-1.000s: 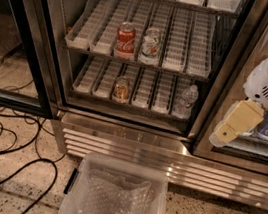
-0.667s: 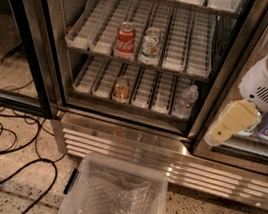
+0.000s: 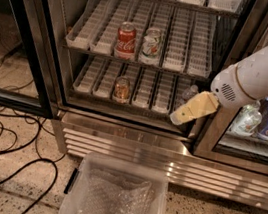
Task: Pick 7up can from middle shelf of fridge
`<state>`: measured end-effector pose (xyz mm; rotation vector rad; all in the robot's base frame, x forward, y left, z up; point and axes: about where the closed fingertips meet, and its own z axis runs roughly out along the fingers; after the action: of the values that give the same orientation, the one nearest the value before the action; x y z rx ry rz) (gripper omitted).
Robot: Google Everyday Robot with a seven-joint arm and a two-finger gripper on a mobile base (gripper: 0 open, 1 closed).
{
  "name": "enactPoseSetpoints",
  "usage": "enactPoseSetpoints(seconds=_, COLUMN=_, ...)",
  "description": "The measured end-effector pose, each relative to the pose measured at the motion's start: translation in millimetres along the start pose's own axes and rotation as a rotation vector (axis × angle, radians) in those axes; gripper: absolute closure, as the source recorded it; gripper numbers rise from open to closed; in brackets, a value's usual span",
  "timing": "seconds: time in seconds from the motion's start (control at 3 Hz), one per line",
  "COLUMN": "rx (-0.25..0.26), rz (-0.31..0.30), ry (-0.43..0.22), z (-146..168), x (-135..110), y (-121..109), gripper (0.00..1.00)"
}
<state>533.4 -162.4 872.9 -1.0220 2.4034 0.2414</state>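
Enclosing the 7up can (image 3: 151, 46): fridge (image 3: 128, 143), door open, likely to give the arm a way in. Under the can: middle shelf (image 3: 175, 55), white lanes keeping it upright near the front edge, within reach. Far below the can, on the floor: clear bin (image 3: 83, 172), probably there to receive it. Below and right of the can, well apart: gripper (image 3: 190, 112), tan, angled down-left, outside the rack; open or closed, cannot tell. Just left of the can: red cola can (image 3: 126, 40), crowding a grasp on that side.
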Motion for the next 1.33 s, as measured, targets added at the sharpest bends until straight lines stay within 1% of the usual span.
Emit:
enactPoseSetpoints(seconds=0.33, rx=-0.017, rz=0.097, ry=-0.056, z=20, x=-21, y=-13, gripper=0.0)
enactPoseSetpoints(seconds=0.67, rx=-0.019, rz=0.104, ry=-0.055, z=21, x=-21, y=-13, gripper=0.0)
enactPoseSetpoints(seconds=1.0, rx=-0.038, rz=0.12, ry=-0.092, z=31, x=-27, y=-10, gripper=0.0)
enactPoseSetpoints(seconds=1.33, rx=-0.052, rz=0.195, ry=-0.175, z=63, x=-53, y=-9, gripper=0.0)
